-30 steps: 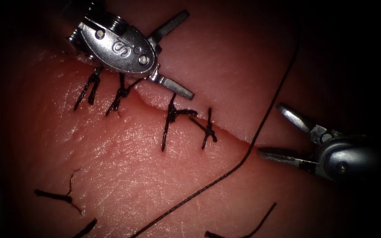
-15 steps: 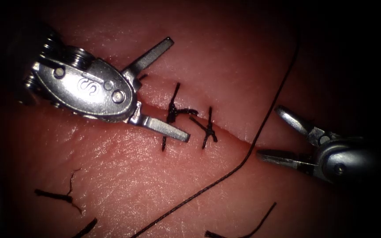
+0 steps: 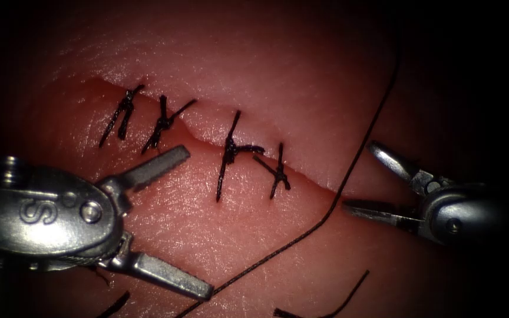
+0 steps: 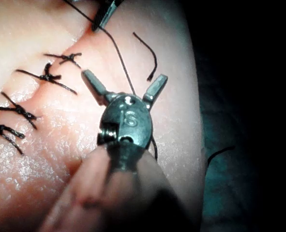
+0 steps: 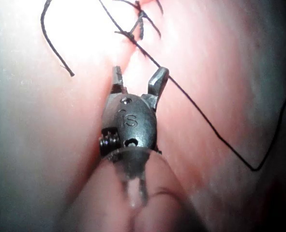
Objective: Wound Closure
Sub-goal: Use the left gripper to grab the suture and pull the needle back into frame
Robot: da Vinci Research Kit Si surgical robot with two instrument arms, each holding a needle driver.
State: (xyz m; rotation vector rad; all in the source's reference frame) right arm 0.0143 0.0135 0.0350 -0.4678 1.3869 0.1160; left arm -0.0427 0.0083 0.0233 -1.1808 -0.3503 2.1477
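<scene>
Dark surroundings, teal drape [image 4: 220, 145], bright lamp glare

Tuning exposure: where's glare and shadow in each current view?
Endoscope view: light pools on the pink pork-belly tissue, borders fall to black; bright glints on the steel left tool, the steel right tool sits half in shadow; both open, holding nothing. Right wrist view: tissue glare is blown out. Left wrist view: wet sheen on tissue, black beyond it.

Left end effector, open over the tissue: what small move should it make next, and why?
Probably ease the silver left end effector toward the long dark thread and close on it. Both end effectors hold nothing, the left's lower jaw lies beside the thread below the cut, four dark knotted stitches cross the pink tissue, and the right end effector sits open.
</scene>
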